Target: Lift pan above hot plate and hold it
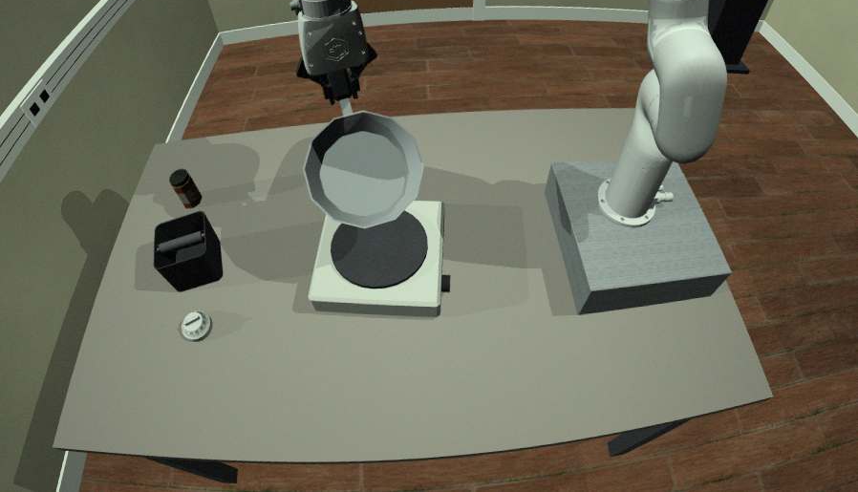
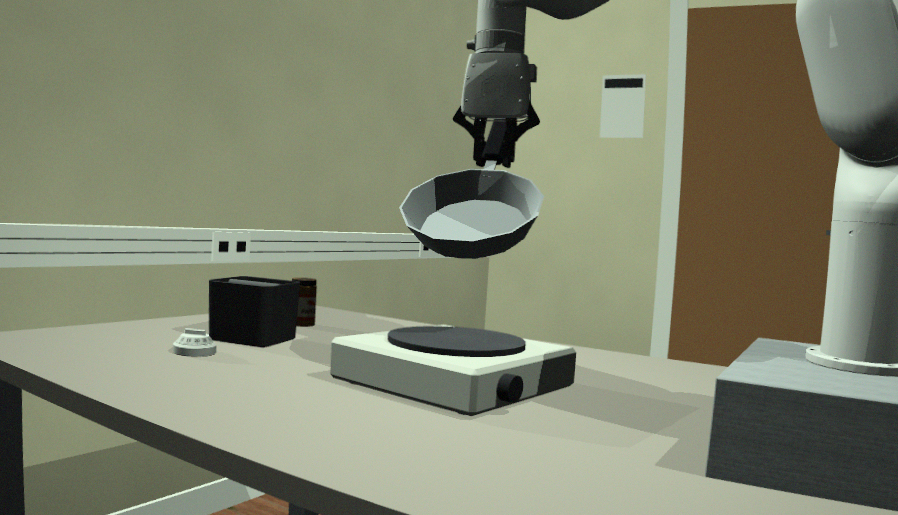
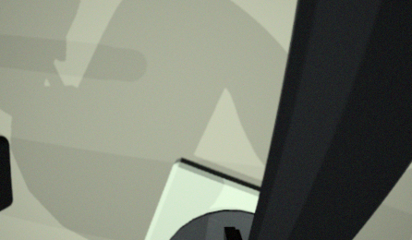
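The grey pan point(image 1: 363, 168) hangs in the air well above the hot plate point(image 1: 378, 255), tilted, with its bowl lower than its handle. My gripper point(image 1: 341, 96) is shut on the pan's short handle at the pan's far rim. In the side view the pan point(image 2: 472, 212) hangs clear above the black burner disc of the hot plate point(image 2: 455, 365), with the gripper point(image 2: 495, 157) right over its rim. In the wrist view the pan's dark handle point(image 3: 337, 115) fills the right side, and a corner of the hot plate point(image 3: 203, 203) shows far below.
A black box point(image 1: 187, 249), a brown jar point(image 1: 184, 187) and a white dial timer point(image 1: 196, 325) stand at the table's left. The arm's grey base block point(image 1: 632, 236) sits at the right.
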You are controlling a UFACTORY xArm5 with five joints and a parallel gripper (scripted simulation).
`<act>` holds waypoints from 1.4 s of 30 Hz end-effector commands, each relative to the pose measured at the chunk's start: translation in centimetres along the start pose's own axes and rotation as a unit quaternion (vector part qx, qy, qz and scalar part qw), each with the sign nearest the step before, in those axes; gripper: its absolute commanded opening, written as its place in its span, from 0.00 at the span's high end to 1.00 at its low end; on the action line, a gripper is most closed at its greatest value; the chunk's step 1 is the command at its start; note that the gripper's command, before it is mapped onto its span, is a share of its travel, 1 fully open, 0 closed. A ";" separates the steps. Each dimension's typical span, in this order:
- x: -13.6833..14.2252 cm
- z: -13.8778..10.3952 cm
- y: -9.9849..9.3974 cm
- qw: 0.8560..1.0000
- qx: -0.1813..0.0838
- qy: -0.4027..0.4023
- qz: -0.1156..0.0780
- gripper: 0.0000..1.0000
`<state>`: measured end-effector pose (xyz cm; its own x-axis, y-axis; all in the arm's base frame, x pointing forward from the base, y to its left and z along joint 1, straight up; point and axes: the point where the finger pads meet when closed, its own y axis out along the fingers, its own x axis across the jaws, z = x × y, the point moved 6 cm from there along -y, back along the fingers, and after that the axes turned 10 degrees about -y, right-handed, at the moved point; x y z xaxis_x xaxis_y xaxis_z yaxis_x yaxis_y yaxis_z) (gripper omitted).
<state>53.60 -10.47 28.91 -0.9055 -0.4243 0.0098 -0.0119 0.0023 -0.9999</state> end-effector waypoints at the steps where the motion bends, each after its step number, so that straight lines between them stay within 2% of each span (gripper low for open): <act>1: 0.0 0.0 -0.8 1.000 0.002 0.000 0.002 1.00; 42: 0.0 0.0 -4.5 1.000 0.002 0.000 0.002 1.00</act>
<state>53.66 -10.49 32.94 -0.9055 -0.4243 0.0095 -0.0115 0.0022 -0.9999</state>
